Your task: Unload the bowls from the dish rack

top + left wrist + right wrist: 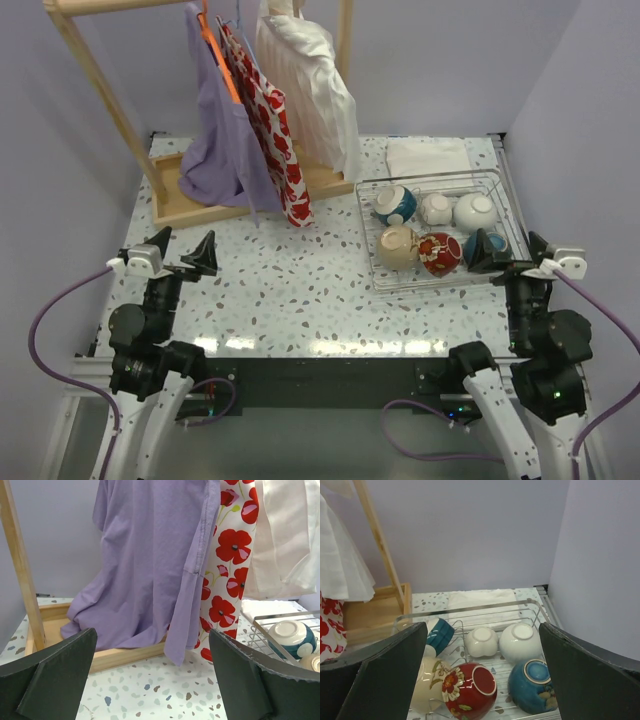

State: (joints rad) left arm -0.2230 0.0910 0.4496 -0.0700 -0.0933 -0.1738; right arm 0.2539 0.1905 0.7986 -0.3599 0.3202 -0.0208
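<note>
**Figure. Top, left-wrist and right-wrist views of a 2-arm bench.**

At the near edge, the left gripper [184,250] hung over the white speckled stone-pattern table [300,300]. Its jaws were spread wide, holding and touching nothing, and tabletop showed between its 2 black fingers [55,675].

The right gripper [516,256] was likewise fully spread and held nothing. It was poised at the near right corner of the rectangular silver wire dish rack [432,287]. Neither finger touched the wire or the nearest bowl.

The rack sat on the right half of the table. All 6 bowls lay inside it in 2 rows of 3, tipped on their sides or upturned with their foot rings showing.

- **Near row, left to right:**
  - a cream ceramic bowl with a flower print [431,682]
  - a red floral ceramic bowl [470,690]
  - a round teal-blue bowl with a pale flower motif [532,686]
- **Far row, left to right:**
  - a teal-blue bowl with a white inside [440,634]
  - a small white bowl [481,641]
  - a larger white bowl [520,641]

Beyond the rack, a folded white cloth [428,155] lay flat near the far edge of the table. At the far left stood a pale wooden clothes frame [100,90] with its base on the table. From it hung a lilac shirt [150,560], a white fabric printed with red poppies [232,550] and a plain white garment [310,90], side by side.
</note>
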